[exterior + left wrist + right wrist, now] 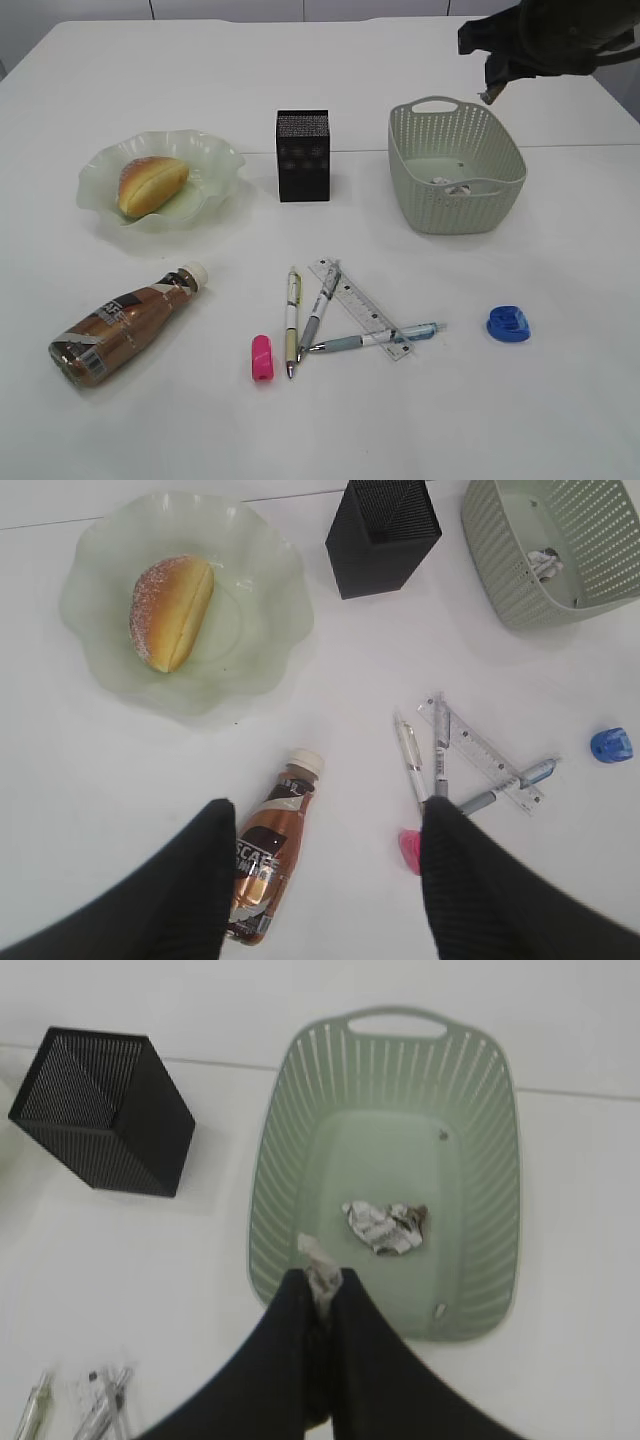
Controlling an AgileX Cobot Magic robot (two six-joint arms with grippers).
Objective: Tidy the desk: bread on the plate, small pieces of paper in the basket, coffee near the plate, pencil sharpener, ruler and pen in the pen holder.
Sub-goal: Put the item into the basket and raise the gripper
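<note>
My right gripper [322, 1282] is shut on a small piece of paper [316, 1260] and holds it high above the green basket [500, 190]; it shows at the top right of the exterior view [490, 88]. A crumpled paper [386, 1226] lies in the basket [270, 1210]. The bread [150, 184] lies on the pale green plate [215, 160]. The coffee bottle [122, 324] lies on its side in front of the plate. My left gripper [325, 830] is open and empty, high above the bottle [268, 855]. Pens [292, 318], a clear ruler [362, 308], a pink sharpener [262, 357] and a blue sharpener [509, 324] lie on the table.
The black mesh pen holder [303, 155] stands between plate and basket; it also shows in the right wrist view [105, 1110] and the left wrist view [383, 535]. The white table's far edge runs behind the basket.
</note>
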